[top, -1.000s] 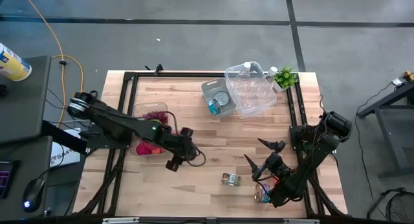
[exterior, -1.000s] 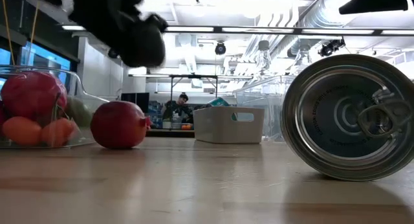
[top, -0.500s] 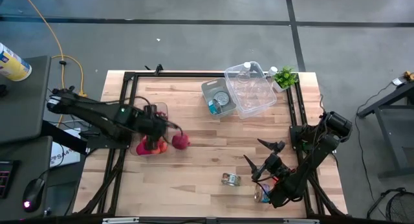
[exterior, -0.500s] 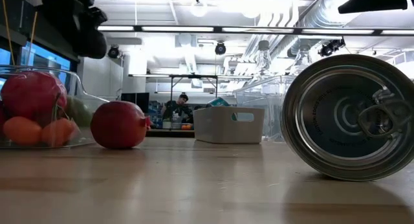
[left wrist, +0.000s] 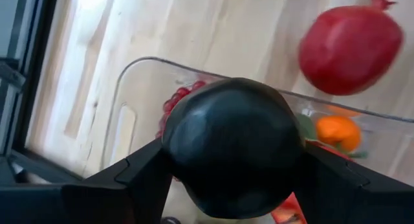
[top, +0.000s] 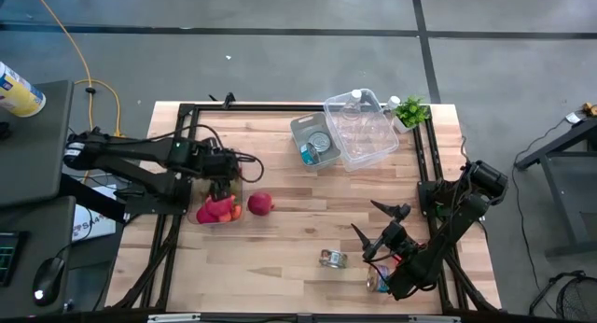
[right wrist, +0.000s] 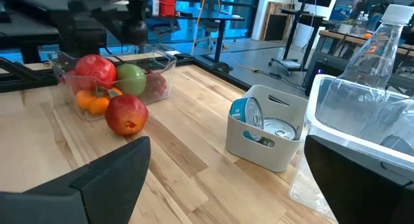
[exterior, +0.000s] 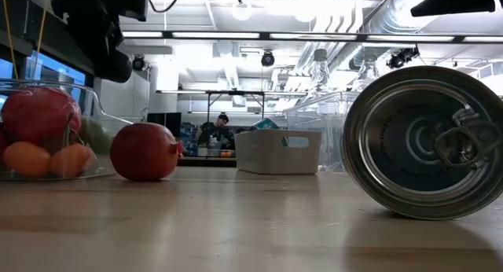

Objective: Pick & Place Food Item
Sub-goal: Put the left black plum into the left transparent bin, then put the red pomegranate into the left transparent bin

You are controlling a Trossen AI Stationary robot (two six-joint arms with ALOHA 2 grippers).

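Presumably the pomegranate (top: 260, 203) is to be grasped squarely from above — left gripper (top: 220, 164) hovers over the fruit container (top: 207, 157), finger state indiscernible; right gripper (top: 378, 225) spread, idle.

We see a pale wooden table (top: 308, 225) with visible grain, a clear glossy plastic fruit tray (right wrist: 165, 65), a smooth-skinned red pomegranate (exterior: 144, 152), a shiny metal can (exterior: 428, 142), and a matt grey plastic bin (right wrist: 266, 136).

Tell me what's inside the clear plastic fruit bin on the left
The clear plastic bin holds a red pomegranate, a green apple, small oranges and dark red grapes. Anything underneath them is hidden.
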